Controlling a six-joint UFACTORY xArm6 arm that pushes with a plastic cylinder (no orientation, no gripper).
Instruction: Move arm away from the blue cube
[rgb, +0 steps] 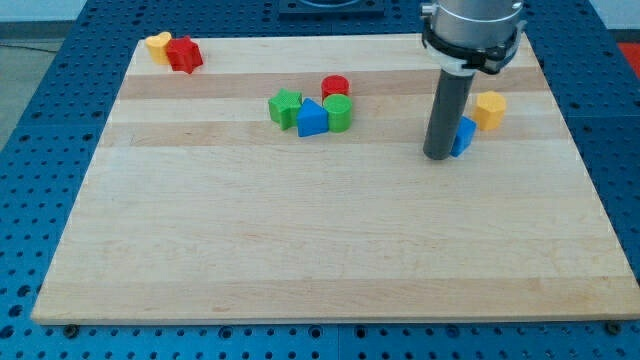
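Looking at the camera view, my tip (436, 156) rests on the wooden board (300, 250), seemingly touching the small blue cube (463, 136) just to its right; no pincer exists here, so leftward retreat looks safest

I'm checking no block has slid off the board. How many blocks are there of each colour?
Yellow: 2, a heart-like block and a block
Red: 2, a star-like block and a cylinder
Green: 2, a star-like block and a cylinder
Blue: 2, a triangular block and a cube, against my tip
Total: 8
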